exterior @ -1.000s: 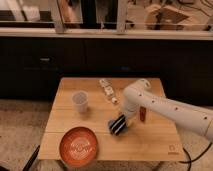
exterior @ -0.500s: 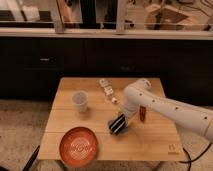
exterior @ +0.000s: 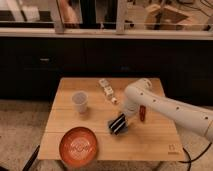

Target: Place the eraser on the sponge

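Hardly anything has moved since the earlier picture: the hand [exterior: 117, 124] is low over the middle of the tabletop [exterior: 150, 142], just where it was. We cannot tell if it is spread or pressed together (it looks like one dark lump). We cannot pick out the sponge or the eraser near it either. An orange plate [exterior: 78, 146] sits at the front left corner, a white cup [exterior: 80, 101] nearer the left edge, small white blocks [exterior: 107, 90] by the back edge, and a red thing [exterior: 142, 113] just beside the white arm [exterior: 165, 107].
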`<state>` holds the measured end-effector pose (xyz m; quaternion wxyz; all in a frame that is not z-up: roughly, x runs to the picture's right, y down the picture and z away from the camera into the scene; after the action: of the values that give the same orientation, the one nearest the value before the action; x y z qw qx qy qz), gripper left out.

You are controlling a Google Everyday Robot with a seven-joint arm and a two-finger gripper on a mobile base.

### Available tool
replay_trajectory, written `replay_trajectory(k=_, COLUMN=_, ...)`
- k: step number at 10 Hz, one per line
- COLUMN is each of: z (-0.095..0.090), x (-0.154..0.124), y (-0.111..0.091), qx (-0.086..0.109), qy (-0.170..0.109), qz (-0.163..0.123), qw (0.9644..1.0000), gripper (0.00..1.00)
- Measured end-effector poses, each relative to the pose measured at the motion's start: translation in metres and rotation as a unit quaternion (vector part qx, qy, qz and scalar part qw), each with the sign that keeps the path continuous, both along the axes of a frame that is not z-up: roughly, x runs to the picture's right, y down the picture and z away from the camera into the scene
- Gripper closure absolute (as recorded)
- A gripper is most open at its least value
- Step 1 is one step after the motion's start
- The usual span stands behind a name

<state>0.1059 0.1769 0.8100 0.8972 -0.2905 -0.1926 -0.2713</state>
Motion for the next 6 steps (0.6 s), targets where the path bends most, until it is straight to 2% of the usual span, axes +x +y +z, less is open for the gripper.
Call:
replay_trajectory(k=2, z=0.0007, x=-0.0029, y=-0.0007, qx=-0.001, qy=-0.001, qz=0.003, qw=1.0000, gripper=0.88)
replay_trajectory(k=3, z=0.0010, x=-0.0027, y=-0.0018, qx=-0.001, qy=-0.001, qz=0.005, qw=1.0000, gripper=0.93)
replay_trajectory(k=4, z=0.0013, x=-0.0027, y=-0.0025, qx=-0.002, qy=-0.001, qz=0.007, qw=1.0000, gripper=0.95)
replay_trajectory(k=6, z=0.0021, x=-0.0037, y=-0.0027, qx=-0.002, qy=0.000, qz=0.010, qw=0.9999, gripper=0.90)
